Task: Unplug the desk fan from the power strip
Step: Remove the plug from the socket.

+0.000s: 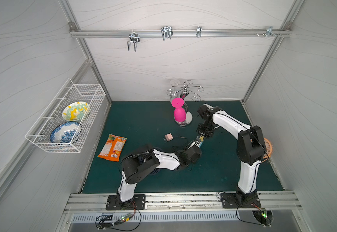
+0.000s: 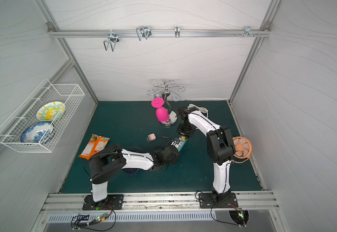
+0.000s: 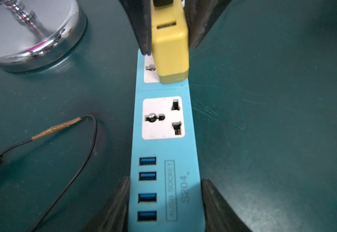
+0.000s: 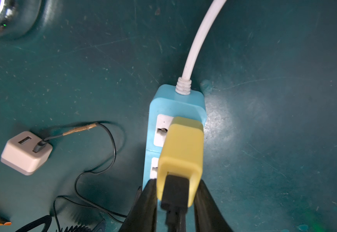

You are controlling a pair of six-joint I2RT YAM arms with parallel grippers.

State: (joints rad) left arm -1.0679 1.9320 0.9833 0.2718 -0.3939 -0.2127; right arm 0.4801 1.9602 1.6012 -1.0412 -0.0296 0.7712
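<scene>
Left hand (image 3: 165,202) clamps power strip (image 3: 163,148) at USB end to brace it; right hand (image 4: 176,200) clenched on yellow adapter (image 4: 181,148), plugged in just ahead of left hand, likely to pull it

The power strip (image 3: 163,148) bears "USB SOCKET" in a frame beside its ports (image 3: 147,197), then "S204". The snack bag's (image 1: 113,147) print is unreadable.

power strip (image 3: 163,152): on the mat (image 1: 143,120), mid-table.
plugged adapter (image 4: 180,152): in the strip's socket nearest the cord (image 4: 193,44).
loose adapter (image 1: 169,137): on the mat, left of the strip, apart from it.
stand (image 1: 188,120): behind the strip.
snack bag (image 1: 113,147): left of the loose adapter.
desk fan (image 2: 242,147): at the mat's right edge, beside the right arm (image 2: 220,146).
basket (image 1: 53,145): on the left wall, two plates (image 1: 75,110) inside.
</scene>
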